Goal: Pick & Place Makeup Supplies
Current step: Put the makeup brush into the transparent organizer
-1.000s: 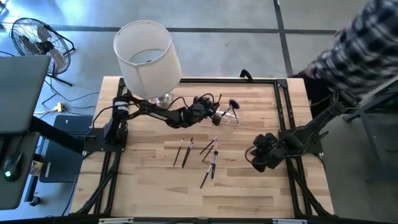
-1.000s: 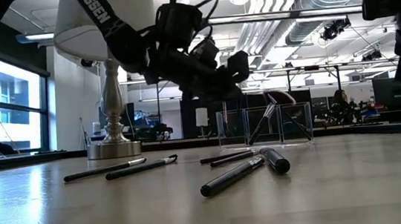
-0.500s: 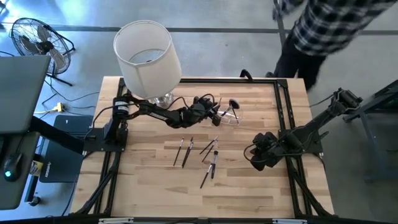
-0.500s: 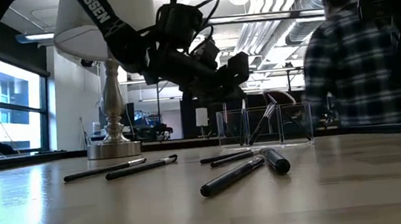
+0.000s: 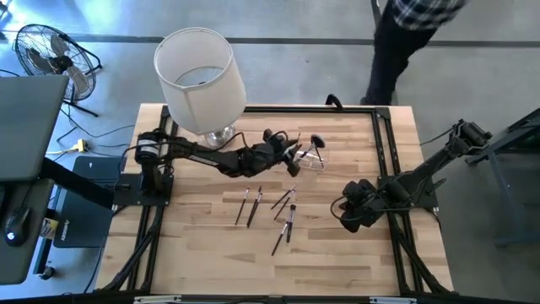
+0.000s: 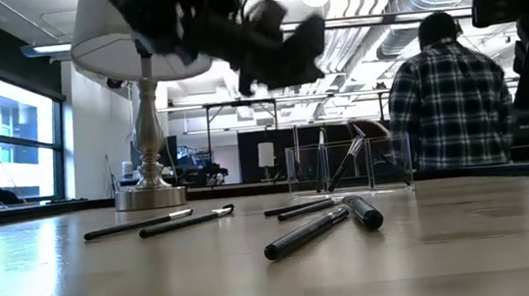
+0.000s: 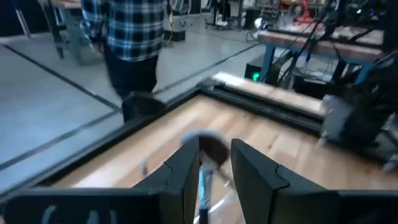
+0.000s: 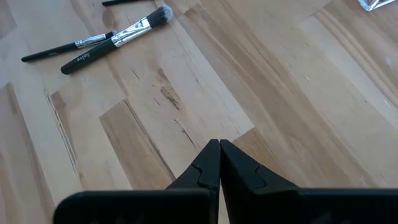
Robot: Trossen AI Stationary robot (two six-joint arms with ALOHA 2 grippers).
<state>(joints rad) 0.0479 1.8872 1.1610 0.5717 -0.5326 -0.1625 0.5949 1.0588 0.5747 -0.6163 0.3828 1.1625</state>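
Several thin dark makeup brushes and pencils (image 5: 283,211) lie flat in the middle of the table, also seen in the low view (image 6: 308,232). A fluffy-headed brush (image 6: 350,162) stands leaning in a clear organizer (image 5: 314,157) near the far edge. My left gripper (image 5: 293,152) hovers open well above the organizer (image 6: 350,166). In its wrist view (image 7: 214,177) that brush's head (image 7: 210,148) shows beyond the gap between the fingers. My right gripper (image 5: 348,213) is shut (image 8: 219,146) and hangs over bare wood right of the loose brushes (image 8: 118,36).
A white-shaded lamp (image 5: 201,80) stands at the far left corner on a silver base (image 6: 151,194). A person in a plaid shirt (image 6: 451,99) walks beyond the far edge. Black frame rails (image 5: 384,160) run along the table's sides. Bare wood lies near the front edge.
My left gripper has risen from just over the organizer to well above it, moving fast enough to blur in the low view. The brush in the organizer stays put. The person has walked along the far side and away from the table.
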